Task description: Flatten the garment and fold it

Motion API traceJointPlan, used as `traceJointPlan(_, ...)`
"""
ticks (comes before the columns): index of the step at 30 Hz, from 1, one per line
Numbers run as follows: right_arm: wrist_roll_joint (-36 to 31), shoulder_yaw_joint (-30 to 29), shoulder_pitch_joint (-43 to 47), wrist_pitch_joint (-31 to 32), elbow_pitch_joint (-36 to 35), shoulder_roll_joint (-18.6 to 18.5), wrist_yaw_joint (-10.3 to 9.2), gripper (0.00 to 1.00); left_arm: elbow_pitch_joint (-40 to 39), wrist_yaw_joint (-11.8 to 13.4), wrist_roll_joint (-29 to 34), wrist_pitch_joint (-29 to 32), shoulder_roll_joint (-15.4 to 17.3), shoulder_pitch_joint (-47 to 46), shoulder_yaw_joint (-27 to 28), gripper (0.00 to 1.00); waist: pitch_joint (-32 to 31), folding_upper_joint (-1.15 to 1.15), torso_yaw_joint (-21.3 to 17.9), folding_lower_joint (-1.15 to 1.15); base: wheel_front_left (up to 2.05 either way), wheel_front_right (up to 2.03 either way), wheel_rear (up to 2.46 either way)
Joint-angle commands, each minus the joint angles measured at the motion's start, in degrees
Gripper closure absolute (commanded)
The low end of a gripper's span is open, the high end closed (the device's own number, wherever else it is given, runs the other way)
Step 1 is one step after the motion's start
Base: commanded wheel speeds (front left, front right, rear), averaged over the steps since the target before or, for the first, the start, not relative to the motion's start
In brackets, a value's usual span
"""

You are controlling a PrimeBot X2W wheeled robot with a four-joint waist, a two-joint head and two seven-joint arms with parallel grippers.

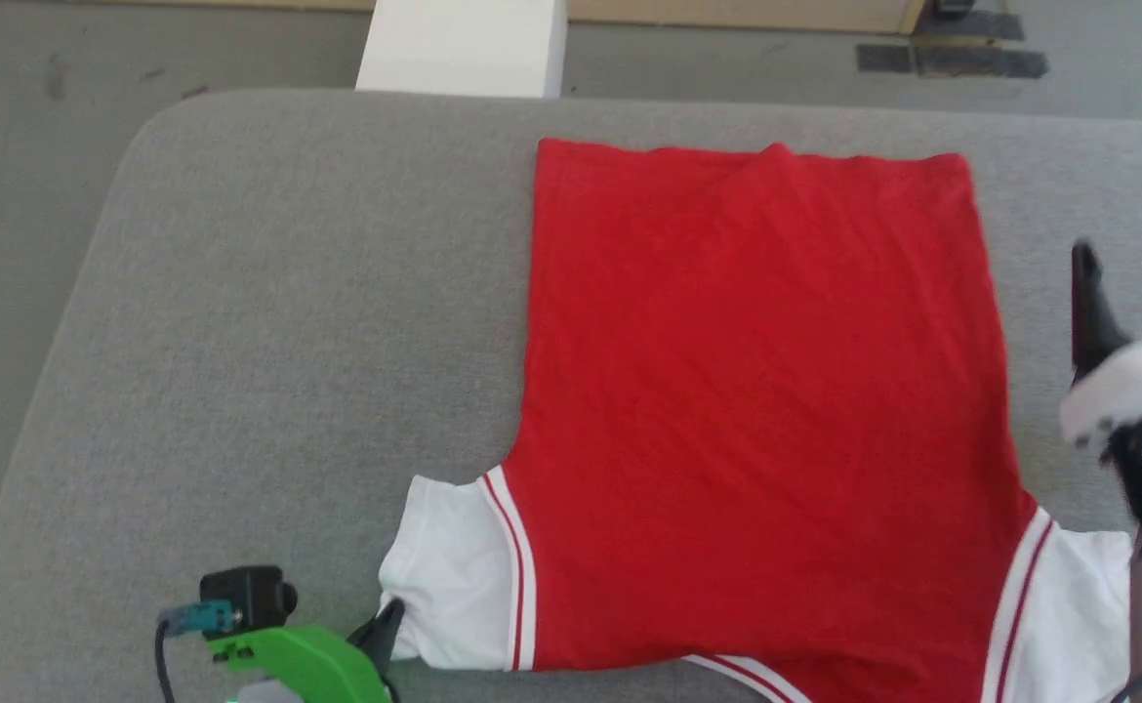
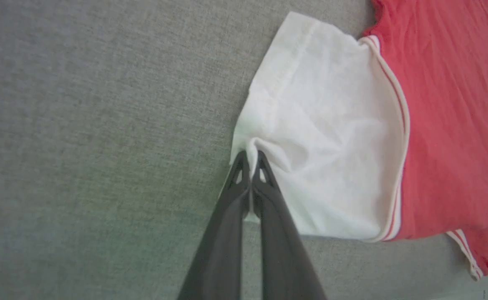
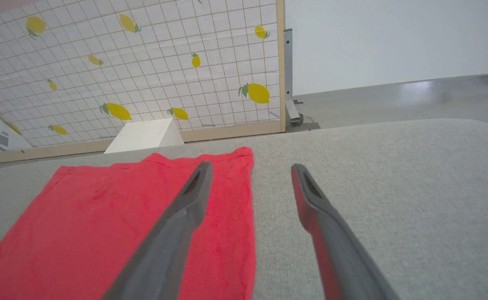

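One garment (image 1: 766, 410) lies flat on tabletop (image 1: 268, 322), hem far, sleeves near. Left gripper (image 2: 250, 160) jaws clamped on left white sleeve (image 2: 323, 137) edge. Right gripper (image 1: 1122, 262) jaws apart, hovering beside garment's right side. Step looks like flattening. Next move likely needs keeping sleeve held out to the side.

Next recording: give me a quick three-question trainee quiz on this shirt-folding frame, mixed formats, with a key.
1. True or false: the left claw is shut on the garment's white sleeve.
2. The right claw is: A) open, holding nothing; B) shut on the hem; C) shut on a sleeve.
3. Fill in: the garment lies on a ___ padded surface.
Key: 1 true; 2 A; 3 grey.
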Motion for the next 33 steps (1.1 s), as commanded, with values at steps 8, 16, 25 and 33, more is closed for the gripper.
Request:
traceJointPlan(8, -4.80, -2.74, -21.06, 6.24, 16.05, -5.96, -0.08, 0.00, -0.23, -2.26, 2.16, -0.78, -2.70, -6.63, -2.15, 1.00, 11.44, 0.00, 9.23, 0.00, 0.00, 0.00, 0.00)
traceJointPlan(16, -14.69, -10.00, -34.49, 22.91, 24.03, -8.30, -0.08, 0.00, 0.47, -4.09, 3.09, -1.99, -5.29, -10.47, -3.57, 1.00, 18.49, 0.00, 13.64, 0.00, 0.00, 0.00, 0.00)
traceJointPlan(25, -25.45, -15.55, -38.71, 40.58, 21.22, -6.85, -0.08, 0.33, 2.02, -4.94, 3.68, -3.01, -6.33, -11.88, -4.27, 1.00, 20.92, 0.00, 14.90, 0.00, 0.00, 0.00, 0.00)
traceJointPlan(33, -24.25, -13.11, -33.81, 36.65, 13.58, -5.89, -0.08, 1.00, 3.04, -4.83, 3.57, -3.48, -6.16, -11.78, -3.97, 1.00, 18.21, 0.00, 13.36, 0.00, 0.00, 0.00, 0.00)
